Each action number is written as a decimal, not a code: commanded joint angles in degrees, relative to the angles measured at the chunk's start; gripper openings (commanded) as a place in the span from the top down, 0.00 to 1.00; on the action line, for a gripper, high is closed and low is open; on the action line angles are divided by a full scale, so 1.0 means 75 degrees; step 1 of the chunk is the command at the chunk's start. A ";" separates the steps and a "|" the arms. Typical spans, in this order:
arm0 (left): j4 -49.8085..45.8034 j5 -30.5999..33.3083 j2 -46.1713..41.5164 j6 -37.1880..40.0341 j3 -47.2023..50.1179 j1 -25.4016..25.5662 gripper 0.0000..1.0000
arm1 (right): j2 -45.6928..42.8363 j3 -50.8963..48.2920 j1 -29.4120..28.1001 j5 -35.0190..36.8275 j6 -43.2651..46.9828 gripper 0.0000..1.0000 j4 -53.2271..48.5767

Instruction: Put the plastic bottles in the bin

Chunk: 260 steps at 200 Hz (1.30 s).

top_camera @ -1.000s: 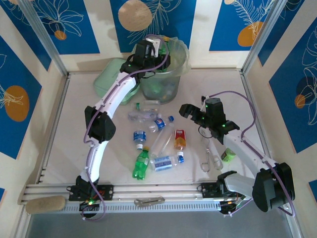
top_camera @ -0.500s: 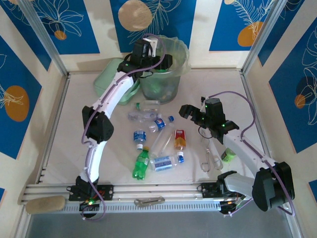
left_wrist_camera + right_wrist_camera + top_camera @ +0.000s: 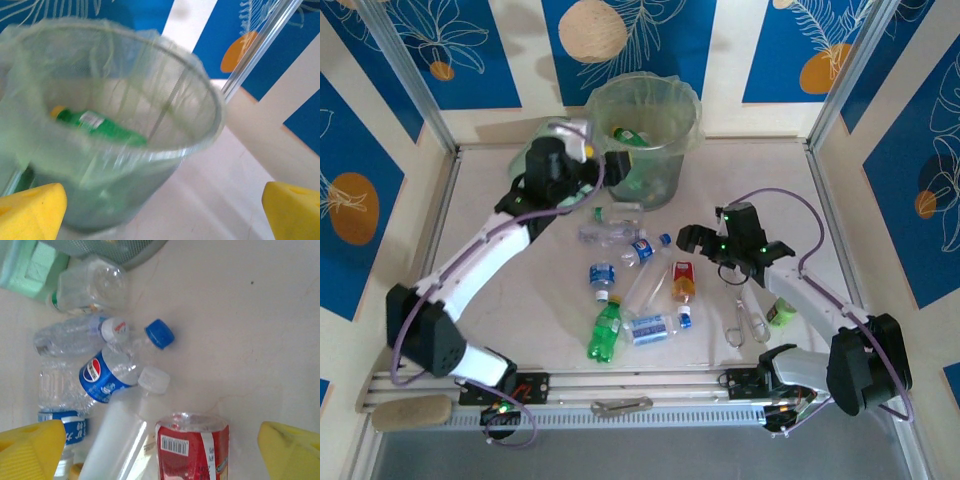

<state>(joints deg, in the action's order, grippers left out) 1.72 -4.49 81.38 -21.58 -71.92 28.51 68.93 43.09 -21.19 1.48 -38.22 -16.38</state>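
Note:
The bin, a pale-green bucket with a bag liner, stands at the back with a green bottle lying inside it. That bottle shows through the bin's rim in the left wrist view. My left gripper is open and empty just left of the bin, its yellow fingertips wide apart. Several plastic bottles lie mid-table, among them a green one and an orange one with a red label. My right gripper hangs open above the red-labelled bottle and a Pepsi bottle.
A pale-green box lies left of the bin, partly under my left arm. Metal tongs and a stubby lime-green item lie at the right. The side walls and the front rail bound the table.
My left gripper opened over the bin, leaving the green bottle inside, then drew back up and to the left, out of the bin. The right gripper dropped slightly toward the bottles.

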 commanded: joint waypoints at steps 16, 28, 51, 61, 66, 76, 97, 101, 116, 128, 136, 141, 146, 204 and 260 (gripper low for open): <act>0.0486 0.0990 -0.1395 -0.0427 0.2043 -0.0028 0.00 | 0.0143 0.0290 -0.0307 -0.0176 0.0227 0.01 -0.0918; 0.0423 0.1210 -0.1793 -0.0567 0.2718 -0.0028 0.00 | 0.0181 0.0257 -0.0433 -0.0173 0.0177 0.01 -0.1087; 0.0371 0.1541 -0.2384 -0.1079 0.3883 -0.0028 0.00 | 0.0225 0.0219 -0.0776 -0.0086 0.0024 0.01 -0.1391; 0.0389 0.1558 -0.2558 -0.1429 0.4289 -0.0028 0.00 | 0.0265 0.0203 -0.0933 -0.0035 -0.0022 0.01 -0.1481; 0.0429 0.1545 -0.2645 -0.1593 0.4478 -0.0028 0.00 | 0.0309 0.0215 -0.1012 0.0011 -0.0053 0.01 -0.1543; 0.0527 0.1547 -0.2777 -0.1940 0.4834 -0.0028 0.00 | 0.0422 0.0239 -0.1157 0.0092 -0.0101 0.00 -0.1629; 0.0873 0.1665 -0.2934 -0.2568 0.5412 -0.0017 0.00 | 0.0761 0.0348 -0.1417 0.0259 -0.0236 0.02 -0.1704; 0.0955 0.1676 -0.2940 -0.2644 0.5474 -0.0017 0.00 | 0.0818 0.0364 -0.1475 0.0326 -0.0242 0.03 -0.1721; 0.1251 0.1651 -0.2880 -0.2827 0.5614 -0.0016 0.00 | 0.1085 0.0491 -0.1675 0.0703 -0.0283 0.04 -0.1847; 0.1363 0.1535 -0.2745 -0.2837 0.5571 -0.0016 0.00 | 0.1296 0.0632 -0.1784 0.1020 -0.0272 0.04 -0.1988; 0.1397 0.1472 -0.2624 -0.2819 0.5498 -0.0014 0.00 | 0.1418 0.0725 -0.1864 0.1221 -0.0249 0.05 -0.2050; 0.1430 0.1419 -0.2546 -0.2825 0.5473 -0.0016 0.00 | 0.1493 0.0775 -0.1893 0.1309 -0.0227 0.05 -0.2058; 0.1477 0.1361 -0.2473 -0.2827 0.5438 -0.0005 0.00 | 0.1565 0.0811 -0.1909 0.1383 -0.0206 0.06 -0.2058; 0.1834 0.1068 -0.2005 -0.2958 0.5381 0.0019 0.00 | 0.2218 0.1038 -0.1944 0.1699 -0.0074 0.17 -0.1844; 0.1740 0.1079 -0.1935 -0.2917 0.5308 0.0019 0.00 | 0.2686 0.1058 -0.1927 0.1728 -0.0038 0.26 -0.1685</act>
<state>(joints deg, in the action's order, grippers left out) 13.78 4.54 66.26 -43.22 -30.09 28.51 87.92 49.67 -35.31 13.67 -38.74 -29.36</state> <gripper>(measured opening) 0.996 0.757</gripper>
